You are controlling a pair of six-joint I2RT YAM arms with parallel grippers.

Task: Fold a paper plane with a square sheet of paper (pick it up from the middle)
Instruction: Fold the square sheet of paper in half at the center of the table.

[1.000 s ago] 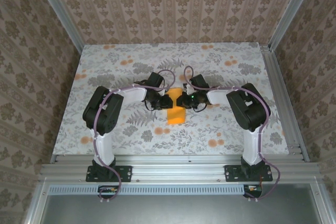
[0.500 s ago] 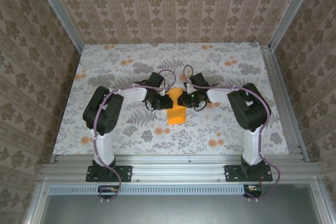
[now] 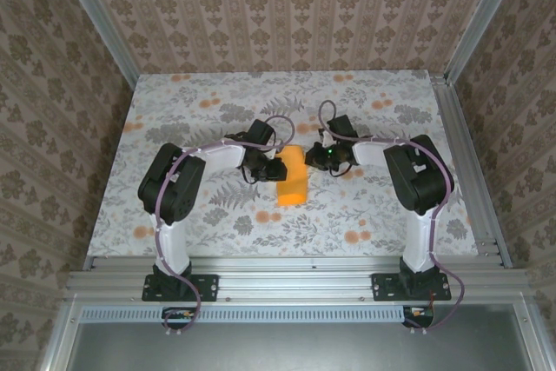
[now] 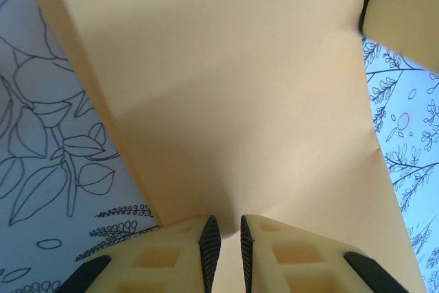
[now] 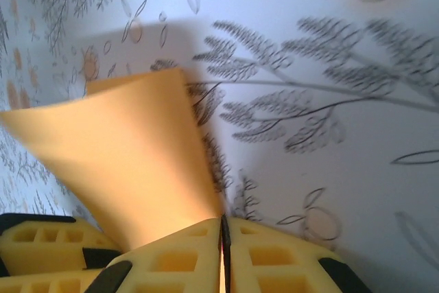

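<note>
Top external: square sheet of paper (image 3: 291, 185) runs lengthwise near-to-far.

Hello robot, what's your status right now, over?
Left gripper pinching the orange paper. Right gripper pinching its other side. Paper bowed between them. Nothing blocking.

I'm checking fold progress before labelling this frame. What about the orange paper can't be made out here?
- Top view: orange paper is too small to show creases; left end effector covers part of its left side.
- Left wrist view: the sheet's outline is cut off by the top and bottom frame edges.
- Right wrist view: blurred; fingers hide the paper's near edge.
</note>
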